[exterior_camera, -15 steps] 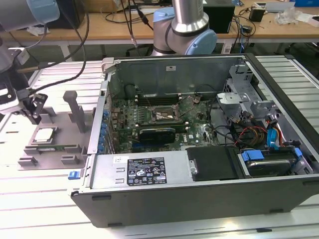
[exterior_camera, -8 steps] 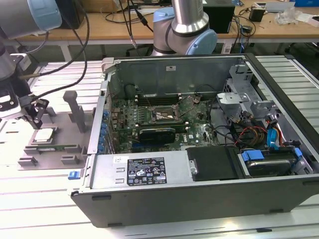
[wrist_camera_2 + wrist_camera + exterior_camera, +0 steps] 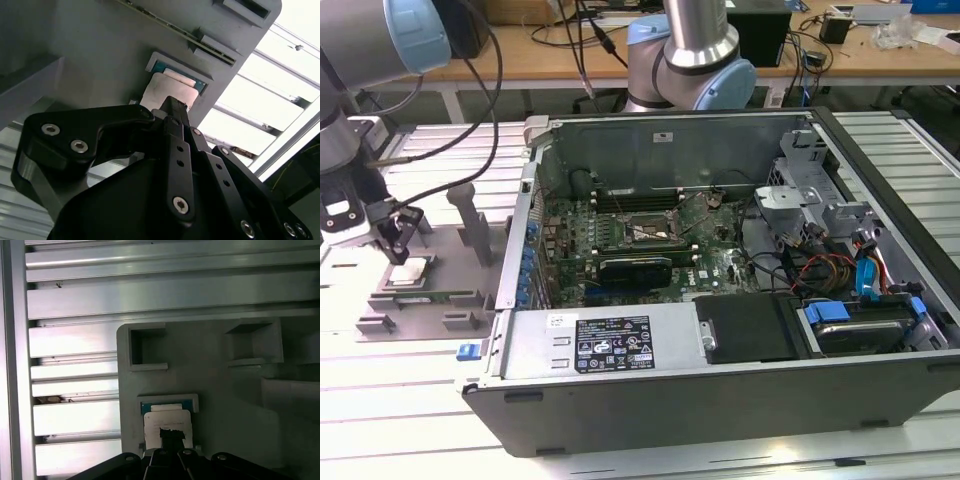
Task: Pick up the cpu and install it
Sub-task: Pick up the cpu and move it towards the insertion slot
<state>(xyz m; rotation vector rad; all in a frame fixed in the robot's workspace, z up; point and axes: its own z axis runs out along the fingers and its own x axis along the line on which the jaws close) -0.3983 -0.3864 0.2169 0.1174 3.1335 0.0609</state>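
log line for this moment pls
stage: pickup | end effector: low over cpu, contact unclear | cpu: lying in grey tray, exterior view's left | computer case: open, cpu not installed

Silver-grey arm (image 3: 355, 50), blue caps (image 3: 417, 30) — black tool (image 3: 172, 107), screws (image 3: 181, 204)

Silver-grey cpu (image 3: 405, 274), pale grey tray (image 3: 455, 262), black end effector (image 3: 397, 252), green motherboard (image 3: 570, 225), dark grey case (image 3: 720, 400), ribbed silvery tabletop (image 3: 390, 420)
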